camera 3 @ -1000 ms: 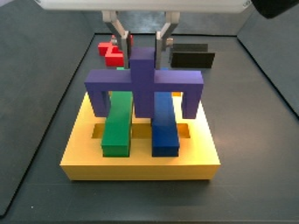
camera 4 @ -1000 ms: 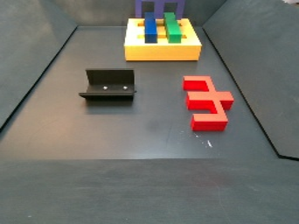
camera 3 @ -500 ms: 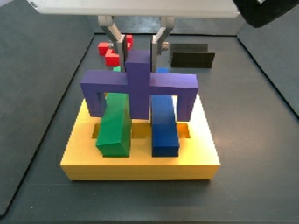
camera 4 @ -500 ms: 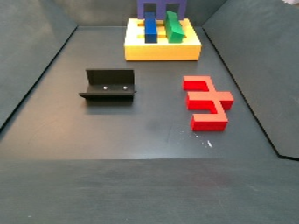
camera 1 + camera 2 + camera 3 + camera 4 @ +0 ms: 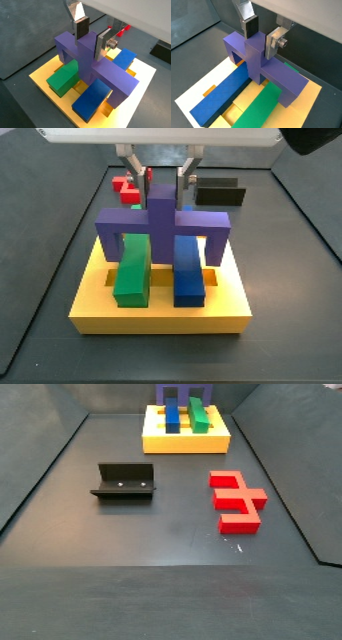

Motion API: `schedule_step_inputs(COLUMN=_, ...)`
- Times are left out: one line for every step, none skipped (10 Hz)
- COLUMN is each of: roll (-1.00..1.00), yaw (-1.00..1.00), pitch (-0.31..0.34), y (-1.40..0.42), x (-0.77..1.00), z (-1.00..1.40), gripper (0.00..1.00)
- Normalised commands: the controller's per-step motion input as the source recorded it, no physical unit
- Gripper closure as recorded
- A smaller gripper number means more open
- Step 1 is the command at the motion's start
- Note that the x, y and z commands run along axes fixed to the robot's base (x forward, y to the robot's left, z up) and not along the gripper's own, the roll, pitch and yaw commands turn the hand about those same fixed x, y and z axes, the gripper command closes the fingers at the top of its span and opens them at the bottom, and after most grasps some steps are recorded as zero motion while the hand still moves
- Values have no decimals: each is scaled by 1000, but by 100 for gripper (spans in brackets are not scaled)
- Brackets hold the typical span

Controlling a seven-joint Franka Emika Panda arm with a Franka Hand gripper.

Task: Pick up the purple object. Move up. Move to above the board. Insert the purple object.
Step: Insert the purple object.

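The purple object [image 5: 160, 223] is held just over the yellow board [image 5: 160, 318], its arch straddling a green block [image 5: 134, 273] and a blue block [image 5: 187, 273]. It also shows in both wrist views [image 5: 100, 70] [image 5: 254, 55] and at the far end in a side view [image 5: 163, 394]. My gripper [image 5: 163, 188] is at the top of the purple upright stem, one finger on each side, closed on it. Both wrist views show the gripper [image 5: 91, 47] [image 5: 260, 45] with the finger tips below the stem's top.
A red zigzag object [image 5: 238, 499] lies on the dark floor, also visible behind the board [image 5: 128, 188]. The fixture [image 5: 124, 481] stands to the side [image 5: 221, 193]. Dark walls ring the floor.
My gripper has stayed at the same height on the purple stem. The purple object stays held just over the board.
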Motion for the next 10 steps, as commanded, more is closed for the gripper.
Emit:
schedule_step_inputs(roll=0, yaw=0, pitch=0, y=-9, x=-100, z=166, gripper=100)
schedule_step_inputs(roll=0, yaw=-3, pitch=0, y=-40, x=0, z=263, gripper=100)
schedule_step_inputs(roll=0, yaw=0, pitch=27, y=-31, x=163, z=240, gripper=100)
schedule_step_inputs(roll=0, yaw=0, pitch=0, y=0, x=40, z=40, gripper=100)
schedule_step_inputs(roll=0, yaw=0, pitch=0, y=0, x=0, z=-31, gripper=100)
schedule_step_inputs(roll=-14, yaw=0, pitch=-30, y=-69, x=60, z=-131, gripper=100)
schedule_step_inputs(roll=-20, yaw=0, pitch=-41, y=-69, x=89, z=-166, gripper=100)
schedule_step_inputs(roll=-23, yaw=0, pitch=-39, y=-63, x=117, z=-157, gripper=100)
schedule_step_inputs(roll=-10, yaw=49, pitch=-54, y=-6, x=0, z=-166, gripper=100)
schedule_step_inputs(roll=0, yaw=69, pitch=-51, y=0, x=-26, z=-134, gripper=100)
